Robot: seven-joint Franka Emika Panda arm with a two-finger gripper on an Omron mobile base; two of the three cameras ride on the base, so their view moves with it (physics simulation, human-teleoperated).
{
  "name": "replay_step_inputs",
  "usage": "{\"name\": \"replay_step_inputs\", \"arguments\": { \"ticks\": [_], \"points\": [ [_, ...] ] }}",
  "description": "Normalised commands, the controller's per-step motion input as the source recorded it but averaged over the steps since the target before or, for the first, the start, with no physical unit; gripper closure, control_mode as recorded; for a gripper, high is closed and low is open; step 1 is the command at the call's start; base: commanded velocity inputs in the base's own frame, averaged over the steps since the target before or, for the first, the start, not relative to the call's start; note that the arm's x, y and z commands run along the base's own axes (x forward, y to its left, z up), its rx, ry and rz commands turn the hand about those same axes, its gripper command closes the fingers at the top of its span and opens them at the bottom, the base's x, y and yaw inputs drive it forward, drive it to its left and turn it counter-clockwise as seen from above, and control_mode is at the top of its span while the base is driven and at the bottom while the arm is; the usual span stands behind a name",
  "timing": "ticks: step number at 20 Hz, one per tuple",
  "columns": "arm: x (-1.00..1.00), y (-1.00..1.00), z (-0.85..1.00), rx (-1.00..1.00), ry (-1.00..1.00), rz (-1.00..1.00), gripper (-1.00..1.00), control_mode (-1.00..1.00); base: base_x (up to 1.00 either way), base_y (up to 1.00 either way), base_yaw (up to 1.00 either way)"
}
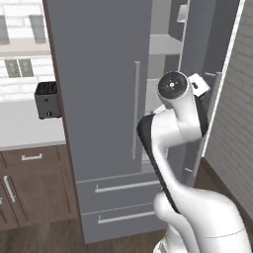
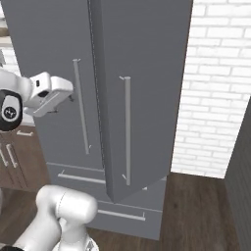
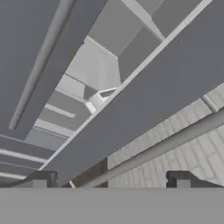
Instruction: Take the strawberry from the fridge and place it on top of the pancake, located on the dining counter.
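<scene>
The fridge is tall and matte grey. Its left door is closed and its right door is swung partly open. Pale shelves show through the gap. My gripper is open, with the fingertips far apart and nothing between them. It hangs in front of the opening, level with the upper shelves. The right door's slim silver handle runs slantwise just beyond the tips. In the right base view the gripper points at the left door. The strawberry is hidden. The pancake and the dining counter are out of view.
A brick wall stands close on the right, beyond the open door. To the left is a kitchen counter with a grey toaster, over dark-wood cabinets. Two fridge drawers sit low, above the wooden floor.
</scene>
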Motion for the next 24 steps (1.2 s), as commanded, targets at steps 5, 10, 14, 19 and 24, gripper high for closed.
{"name": "replay_step_inputs", "arguments": {
  "ticks": [5, 10, 14, 19, 24],
  "points": [
    [0.9, 0.78, 0.0, -0.26, 0.2, -0.03, -1.0, -1.0, 0.0, 0.0, 0.0],
    [1.0, -0.07, -0.17, -0.1, 0.14, 0.0, -1.0, -1.0, 0.0, 0.0, 0.0],
    [0.98, -0.37, -0.29, -0.01, 0.09, 0.0, -1.0, -1.0, 0.0, 0.0, 0.0],
    [0.64, -0.59, -0.15, 0.0, 0.05, 0.0, -1.0, -1.0, 0.0, 0.0, 0.0],
    [0.16, -0.84, 0.0, 0.0, 0.0, 0.0, -1.0, -1.0, 0.0, 0.0, 0.0]
  ]
}}
